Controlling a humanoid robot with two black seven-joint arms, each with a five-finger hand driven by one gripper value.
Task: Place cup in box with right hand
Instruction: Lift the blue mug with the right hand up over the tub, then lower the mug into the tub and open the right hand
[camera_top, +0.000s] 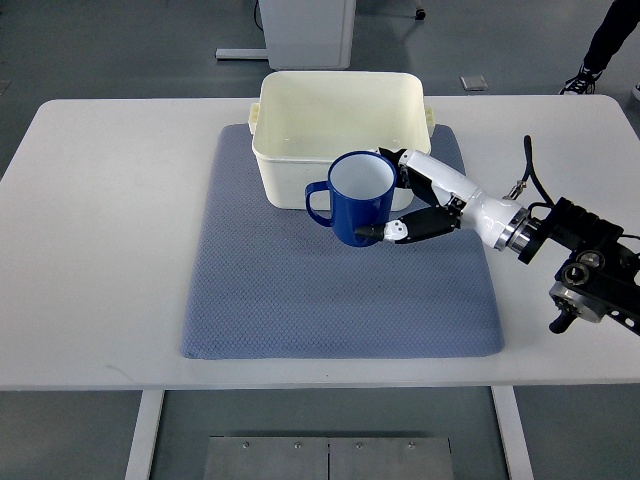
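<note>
One deep-blue ceramic cup (358, 198) with a white inside and a single loop handle sits in the grip of the right hand (425, 205), the only robot hand in view, whose black arm comes in from the right edge of the picture. The hand's fingers (405, 230) are wrapped about the cup's right side, one dark-tipped finger pressed low against the front wall and others curving round behind the rim, so the hand is clamped on the cup. The cup stands upright with its mouth facing up and its handle pointing away from the hand, and it overlaps the front wall of one cream-white rectangular plastic box (340, 125); whether the cup's base rests on the surface or is lifted clear of it cannot be told from this steep view. The cup is outside the box, just in front of its near wall. The box has small lugs at its two sides and nothing shows inside it. The box rests on the far half of one grey-blue textured fabric mat (340, 300), and the mat lies on one white table (100, 250). Beyond the box, past the table's far edge, stands one white cabinet base (305, 30), and a person's dark shoe and leg (600, 50) show at the far right of the box.
</note>
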